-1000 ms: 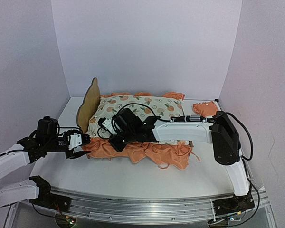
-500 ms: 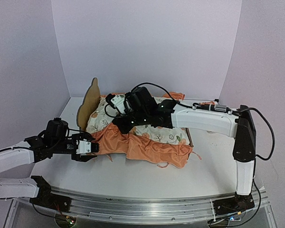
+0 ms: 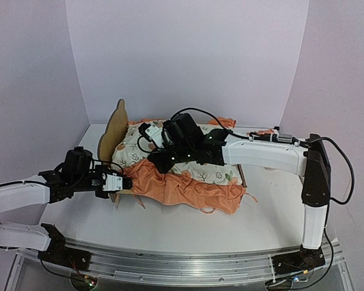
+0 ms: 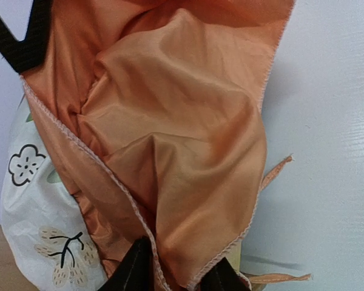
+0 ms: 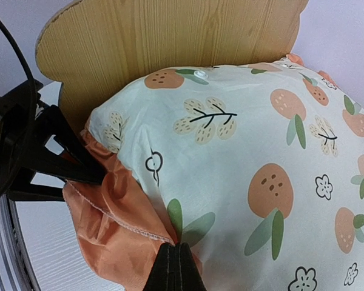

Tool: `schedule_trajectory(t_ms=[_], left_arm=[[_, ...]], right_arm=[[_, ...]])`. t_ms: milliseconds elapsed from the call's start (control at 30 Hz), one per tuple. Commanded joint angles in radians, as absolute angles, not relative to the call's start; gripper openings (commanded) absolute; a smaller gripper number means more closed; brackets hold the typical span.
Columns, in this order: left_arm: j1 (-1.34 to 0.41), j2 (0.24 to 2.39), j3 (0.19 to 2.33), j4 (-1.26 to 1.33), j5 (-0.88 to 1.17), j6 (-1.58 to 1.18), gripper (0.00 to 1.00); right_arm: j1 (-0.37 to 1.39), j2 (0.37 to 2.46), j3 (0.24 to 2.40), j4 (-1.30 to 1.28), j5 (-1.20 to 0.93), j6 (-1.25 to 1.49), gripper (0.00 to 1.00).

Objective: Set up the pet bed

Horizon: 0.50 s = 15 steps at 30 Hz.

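The pet bed stands mid-table, its plywood headboard to the left. The orange-print mattress pad covers it, so the base is mostly hidden. The pad's orange ruffle hangs over the front rail. My left gripper is at the front-left corner, closing on a fold of that ruffle; its fingertips flank the fabric. My right gripper reaches over the pad, shut. In the right wrist view it pinches the ruffle's hemmed edge above the pad.
A small orange cloth piece lies at the back right behind the right arm. Loose orange ties trail onto the white table in front of the bed. Purple walls close in the left, back and right.
My right arm rose higher over the pad. My left gripper moved right to the bed's front-left corner and is closing on the ruffle.
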<state>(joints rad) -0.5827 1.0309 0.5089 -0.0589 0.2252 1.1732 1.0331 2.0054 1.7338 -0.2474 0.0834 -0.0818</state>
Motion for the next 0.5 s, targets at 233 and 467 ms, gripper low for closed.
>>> schedule_trajectory(t_ms=[233,467], left_arm=[[-0.581,1.023,0.604,-0.062,0.279,1.09,0.0],[-0.581,1.067,0.668,-0.036,0.238,0.933,0.0]], right_arm=[[1.02,1.951,1.725,-0.219,0.073,-0.049,0.0],[1.032,1.906,1.687,-0.217,0.061,0.058,0.3]])
